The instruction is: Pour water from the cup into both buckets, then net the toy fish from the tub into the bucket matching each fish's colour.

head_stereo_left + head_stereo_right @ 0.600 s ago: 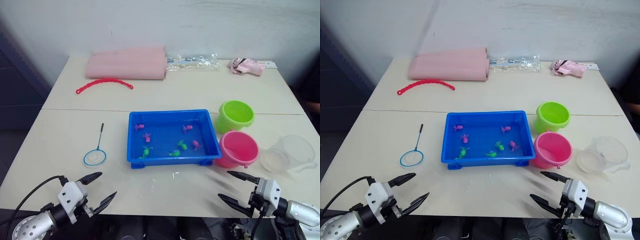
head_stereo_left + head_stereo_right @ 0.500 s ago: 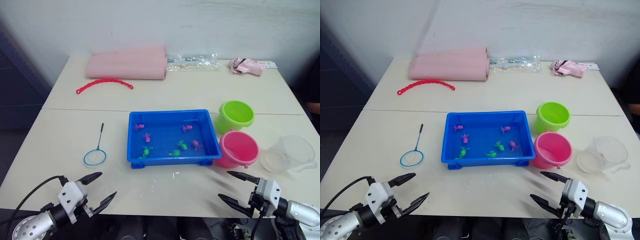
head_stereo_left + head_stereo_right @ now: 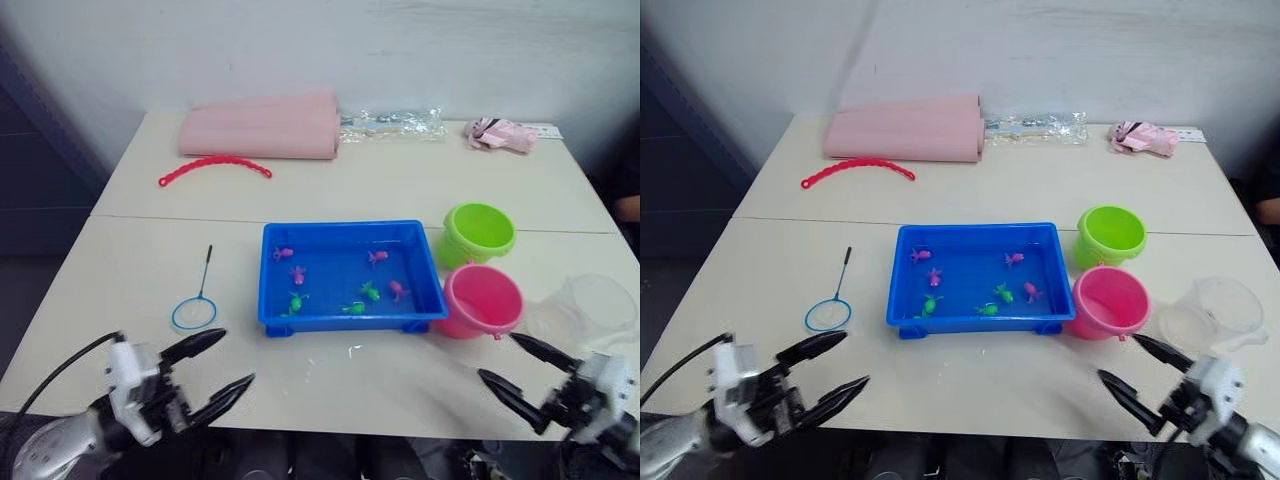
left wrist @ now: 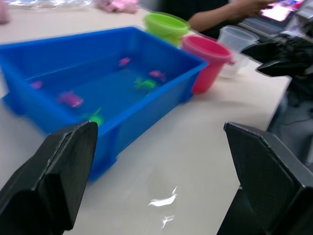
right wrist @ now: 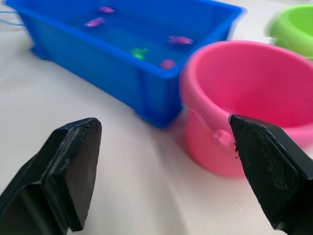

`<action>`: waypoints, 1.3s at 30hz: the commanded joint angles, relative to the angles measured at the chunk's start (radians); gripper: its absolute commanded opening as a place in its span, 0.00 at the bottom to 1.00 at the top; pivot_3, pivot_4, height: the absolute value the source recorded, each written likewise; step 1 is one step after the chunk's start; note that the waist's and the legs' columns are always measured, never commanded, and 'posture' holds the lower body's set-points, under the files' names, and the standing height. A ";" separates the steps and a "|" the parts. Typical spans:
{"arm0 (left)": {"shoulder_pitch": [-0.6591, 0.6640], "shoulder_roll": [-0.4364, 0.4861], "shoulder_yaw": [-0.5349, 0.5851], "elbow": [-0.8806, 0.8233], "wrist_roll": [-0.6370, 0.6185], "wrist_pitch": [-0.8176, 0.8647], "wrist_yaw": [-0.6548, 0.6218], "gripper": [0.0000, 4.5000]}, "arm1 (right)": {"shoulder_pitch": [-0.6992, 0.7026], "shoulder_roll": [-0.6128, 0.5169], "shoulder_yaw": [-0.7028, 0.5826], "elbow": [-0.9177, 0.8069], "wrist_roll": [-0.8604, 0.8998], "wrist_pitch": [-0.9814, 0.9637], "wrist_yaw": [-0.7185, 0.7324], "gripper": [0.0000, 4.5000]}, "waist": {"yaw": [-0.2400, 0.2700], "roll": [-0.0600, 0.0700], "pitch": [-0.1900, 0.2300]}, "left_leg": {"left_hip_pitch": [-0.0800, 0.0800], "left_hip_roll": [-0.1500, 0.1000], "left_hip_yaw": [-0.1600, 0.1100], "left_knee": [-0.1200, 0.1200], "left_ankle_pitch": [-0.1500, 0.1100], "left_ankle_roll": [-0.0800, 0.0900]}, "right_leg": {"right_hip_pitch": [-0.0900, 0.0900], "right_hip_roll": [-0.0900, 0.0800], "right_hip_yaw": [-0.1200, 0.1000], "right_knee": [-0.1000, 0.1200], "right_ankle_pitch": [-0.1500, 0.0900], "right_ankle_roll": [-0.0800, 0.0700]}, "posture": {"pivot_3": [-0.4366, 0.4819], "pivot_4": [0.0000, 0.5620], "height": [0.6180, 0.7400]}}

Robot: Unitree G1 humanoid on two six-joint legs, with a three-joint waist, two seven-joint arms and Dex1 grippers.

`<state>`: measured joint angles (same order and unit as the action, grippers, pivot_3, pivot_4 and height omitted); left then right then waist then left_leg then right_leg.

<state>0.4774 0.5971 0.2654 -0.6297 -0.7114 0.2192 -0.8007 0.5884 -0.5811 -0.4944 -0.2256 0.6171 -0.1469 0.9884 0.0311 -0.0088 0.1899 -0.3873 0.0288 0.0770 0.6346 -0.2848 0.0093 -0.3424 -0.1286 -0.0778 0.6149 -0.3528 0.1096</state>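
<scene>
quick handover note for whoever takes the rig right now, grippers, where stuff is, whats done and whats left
Left gripper: open, holding nothing, at the table's near edge, nearest the net.
Right gripper: open, holding nothing, near the pink plastic bucket.
Wide clear plastic cup: on the table at the far right, beside the pink bucket, untouched.
Lime green plastic bucket: just behind the pink one.
Shallow bright blue plastic tub: mid-table, with the pink and green toy fish in it.
Small blue-rimmed net: lying flat left of the tub.
Done: nothing visible.
Left: pour into both buckets, then net every fish by colour.
</scene>
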 commanded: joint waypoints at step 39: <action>-0.552 0.038 -0.207 -0.048 -0.077 0.323 0.086 1.00 | -0.460 0.087 -0.229 0.533 -0.124 0.183 -0.668 0.99 | -0.034 0.012 -0.007 | 0.002 0.001 0.005 -0.002 0.008 -0.005 | -0.005 0.012 0.013 0.006 0.001 0.003 | 0.48 0.27 1.00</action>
<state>-0.0728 0.6304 0.0384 -0.6306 -0.7798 0.5460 -0.7200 0.1412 -0.4803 -0.6959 0.2966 0.4954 0.0664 0.3324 -0.0024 0.0028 0.1832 -0.3854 0.0294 0.0827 0.6330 -0.2764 0.0038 -0.3474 -0.1162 -0.0648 0.6205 -0.3518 0.1124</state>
